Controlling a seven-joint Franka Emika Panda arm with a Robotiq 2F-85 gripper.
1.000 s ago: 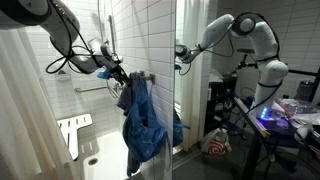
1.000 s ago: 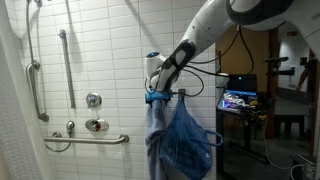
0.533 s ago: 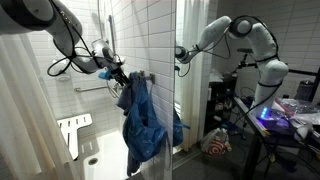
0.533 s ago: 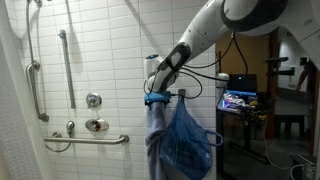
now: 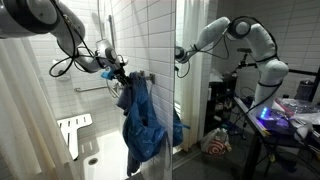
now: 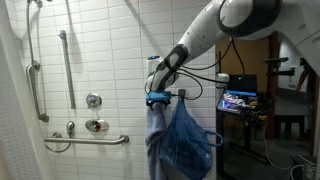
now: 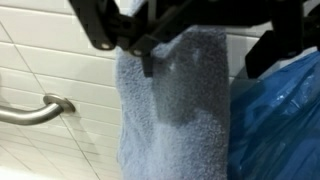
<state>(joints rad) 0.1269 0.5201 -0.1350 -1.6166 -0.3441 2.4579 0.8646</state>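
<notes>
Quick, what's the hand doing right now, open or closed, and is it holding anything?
Hand: open, its fingers spread on either side of the top of the hanging blue towel; no grip on it shows.

Towel [image 7: 170,100] — between grab bar [image 7: 40,108] and bag [image 7: 282,120]

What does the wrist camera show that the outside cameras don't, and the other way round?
Only the wrist view: the towel close up, fuzzy weave plain, between the black fingers of the open gripper. Only an exterior view: the whole white arm, the shower valve, a lit screen. Both: the towel, the blue bag beside it, a grab bar, white tiles.
</notes>
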